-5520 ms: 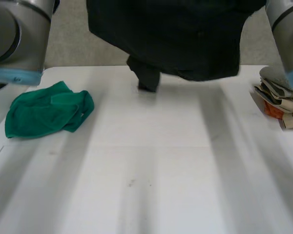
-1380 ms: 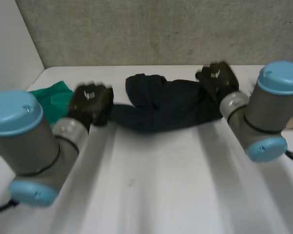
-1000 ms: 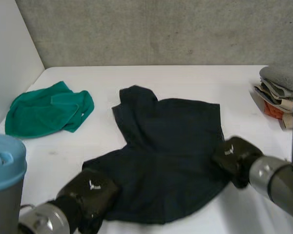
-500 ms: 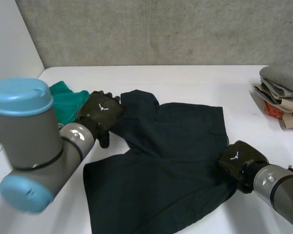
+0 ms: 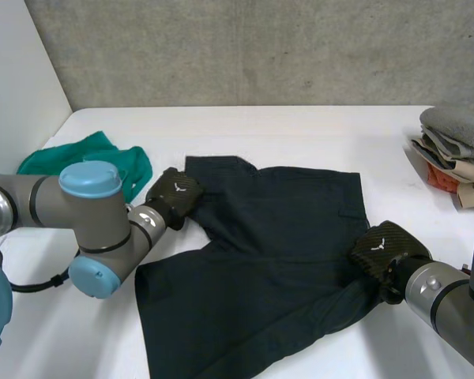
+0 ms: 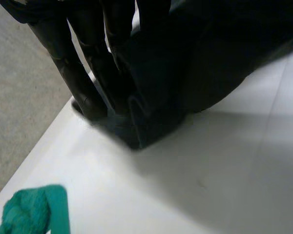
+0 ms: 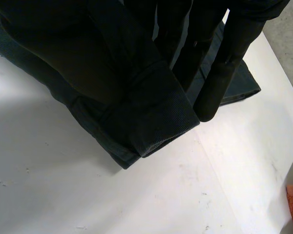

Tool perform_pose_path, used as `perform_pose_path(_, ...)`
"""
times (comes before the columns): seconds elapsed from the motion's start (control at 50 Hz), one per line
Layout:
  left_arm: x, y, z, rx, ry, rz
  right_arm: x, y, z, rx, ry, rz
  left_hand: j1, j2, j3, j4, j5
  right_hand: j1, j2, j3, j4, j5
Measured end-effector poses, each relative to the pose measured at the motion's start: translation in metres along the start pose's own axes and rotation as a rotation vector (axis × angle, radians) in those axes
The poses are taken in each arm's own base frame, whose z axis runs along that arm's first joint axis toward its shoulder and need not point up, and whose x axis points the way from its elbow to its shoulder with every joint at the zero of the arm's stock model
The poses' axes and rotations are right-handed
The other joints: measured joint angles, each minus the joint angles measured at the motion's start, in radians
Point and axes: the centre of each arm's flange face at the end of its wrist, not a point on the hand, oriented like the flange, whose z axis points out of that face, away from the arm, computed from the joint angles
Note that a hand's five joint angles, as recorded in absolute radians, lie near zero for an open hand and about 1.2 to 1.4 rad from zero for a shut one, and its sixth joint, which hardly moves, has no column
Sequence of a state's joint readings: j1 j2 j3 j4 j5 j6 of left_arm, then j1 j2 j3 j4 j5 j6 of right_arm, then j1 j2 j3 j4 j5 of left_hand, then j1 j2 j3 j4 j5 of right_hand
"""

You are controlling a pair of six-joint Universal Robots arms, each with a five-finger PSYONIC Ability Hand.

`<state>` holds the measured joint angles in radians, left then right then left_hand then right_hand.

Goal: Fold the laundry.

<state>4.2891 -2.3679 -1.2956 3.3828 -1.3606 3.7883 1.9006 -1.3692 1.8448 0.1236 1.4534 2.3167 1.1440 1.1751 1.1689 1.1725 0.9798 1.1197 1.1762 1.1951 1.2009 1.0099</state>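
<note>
I see the dark garment (image 5: pixel 268 253) spread flat mid tabletop (image 5: pixel 300 130), my left hand (image 5: pixel 174 197) pinching its far left corner between straight fingers, my right hand (image 5: pixel 385 251) clamped on the right edge, probably a hem fold, green cloth (image 5: pixel 103 154) just beyond the left hand.

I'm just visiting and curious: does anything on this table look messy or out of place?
The dark garment lies crooked and wrinkled, with the left hand at one corner and the right hand at the opposite edge. The green cloth sits crumpled nearby.
</note>
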Motion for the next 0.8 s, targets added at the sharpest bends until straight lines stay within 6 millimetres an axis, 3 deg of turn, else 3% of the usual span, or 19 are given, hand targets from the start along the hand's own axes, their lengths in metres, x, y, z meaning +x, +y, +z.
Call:
perform_pose_path(0.16, -0.012, 0.000, -0.006, -0.050, -0.122, 0.005, 0.000, 0.000, 0.000, 0.001, 0.001, 0.011, 0.000, 0.020, 0.020, 0.024, 0.006, 0.000, 0.000, 0.000, 0.000, 0.000)
perform_pose_path(0.34, -0.019, 0.000, -0.026, -0.141, -0.205, 0.032, 0.001, -0.001, 0.001, 0.012, 0.012, 0.029, -0.002, 0.012, 0.012, 0.018, 0.003, 0.000, 0.000, 0.000, 0.000, 0.000)
perform_pose_path(0.38, -0.020, -0.003, -0.031, -0.142, -0.205, 0.037, 0.001, -0.002, 0.001, 0.016, 0.016, 0.036, -0.226, -0.225, -0.199, -0.199, -0.195, 0.000, 0.000, 0.000, 0.000, 0.000)
perform_pose_path(0.4, -0.020, -0.005, -0.032, -0.140, -0.205, 0.038, 0.002, -0.002, 0.001, 0.017, 0.017, 0.038, -0.226, -0.225, -0.199, -0.199, -0.195, 0.000, 0.000, 0.000, 0.000, 0.000)
perform_pose_path(0.42, -0.020, -0.008, -0.034, -0.134, -0.206, 0.039, 0.002, -0.002, 0.001, 0.019, 0.018, 0.043, -0.626, -0.572, -0.541, -0.547, -0.539, 0.000, 0.000, 0.000, 0.000, 0.000)
perform_pose_path(0.44, -0.021, -0.012, -0.037, -0.127, -0.207, 0.040, 0.002, -0.003, 0.002, 0.021, 0.019, 0.049, -0.775, -0.706, -0.694, -0.704, -0.694, 0.000, 0.000, 0.000, 0.000, 0.000)
perform_pose_path(0.48, -0.021, -0.018, -0.040, -0.117, -0.208, 0.040, 0.002, -0.003, 0.002, 0.022, 0.021, 0.056, -0.856, -0.854, -0.839, -0.852, -0.836, 0.000, 0.000, 0.000, 0.000, 0.000)
perform_pose_path(0.54, -0.024, -0.031, -0.049, -0.097, -0.213, 0.039, 0.003, -0.003, 0.002, 0.028, 0.025, 0.073, -0.856, -0.872, -0.864, -0.876, -0.863, 0.000, 0.000, 0.000, 0.000, 0.000)
perform_pose_path(0.64, -0.029, -0.058, -0.079, -0.063, -0.216, -0.003, 0.006, -0.006, 0.004, 0.051, 0.042, 0.117, -0.857, -0.872, -0.864, -0.876, -0.863, 0.000, 0.000, 0.000, 0.000, 0.000)
perform_pose_path(0.66, -0.029, -0.069, -0.096, -0.051, -0.210, -0.046, 0.009, -0.008, 0.006, 0.067, 0.053, 0.144, -0.856, -0.872, -0.864, -0.876, -0.863, 0.000, 0.000, 0.000, 0.000, 0.000)
perform_pose_path(0.8, -0.013, -0.089, -0.153, -0.069, -0.134, -0.280, 0.022, -0.019, 0.011, 0.123, 0.094, 0.250, -0.852, -0.870, -0.862, -0.874, -0.858, 0.000, 0.000, 0.000, 0.000, 0.000)
